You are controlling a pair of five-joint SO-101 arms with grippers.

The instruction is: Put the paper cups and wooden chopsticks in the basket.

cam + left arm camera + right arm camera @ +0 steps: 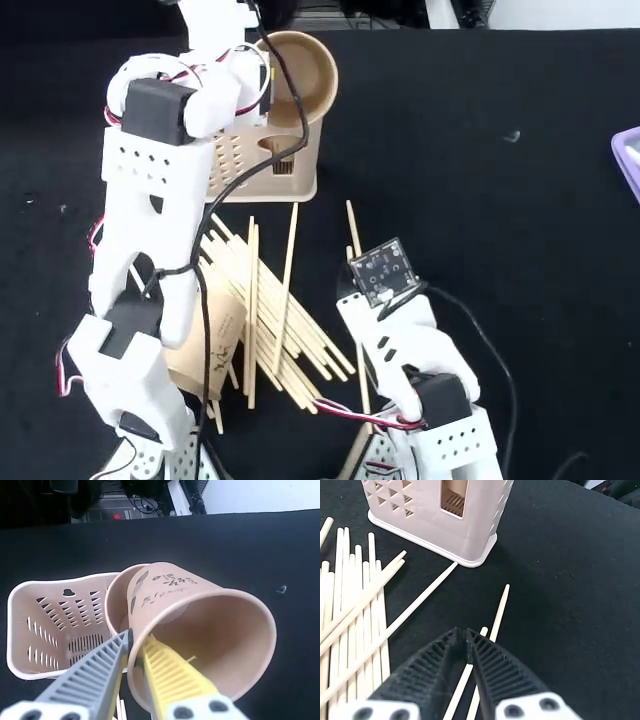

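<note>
The left gripper (136,639) is clamped on the rim of a paper cup (210,625), one finger inside the wall and one outside, holding it tilted over a corner of the pale slotted basket (50,625). On the black table (480,200) a loose pile of wooden chopsticks (265,310) fans out in front of the basket. A second paper cup (215,335) lies beside them, partly under the left arm. The right gripper (465,635) hangs low over two stray chopsticks (497,612), its black fingers pressed together and holding nothing.

Left arm (150,200), right arm (410,345): white shells, black servos, red/white/black cables. Left gripper (136,636): ribbed, grey and yellow. Right gripper (465,632): ribbed black, white base behind.
</note>
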